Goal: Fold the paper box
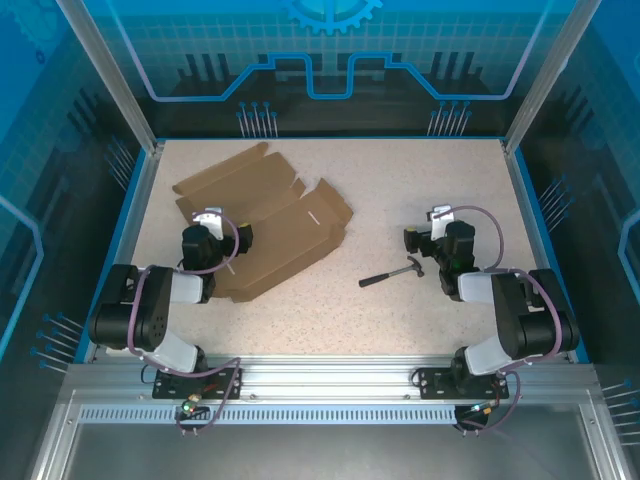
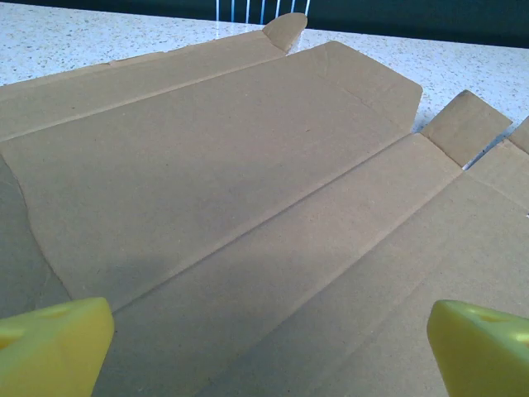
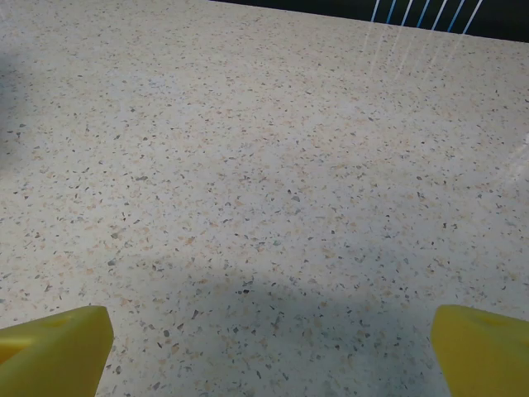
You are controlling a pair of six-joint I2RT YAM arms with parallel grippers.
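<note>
Paper box (image 1: 262, 222) lies flat and unfolded right beneath my left claw (image 2: 269, 341), whose yellow fingers (image 2: 54, 347) stand wide apart over the creased cardboard, gripping nothing. My right claw (image 3: 269, 341) is spread just as wide, hovering over the speckled table (image 3: 248, 165). Just to its left I see a small hammer (image 1: 392, 273) lying on the table. The box sits in the table's left half, well apart from the hammer.
</note>
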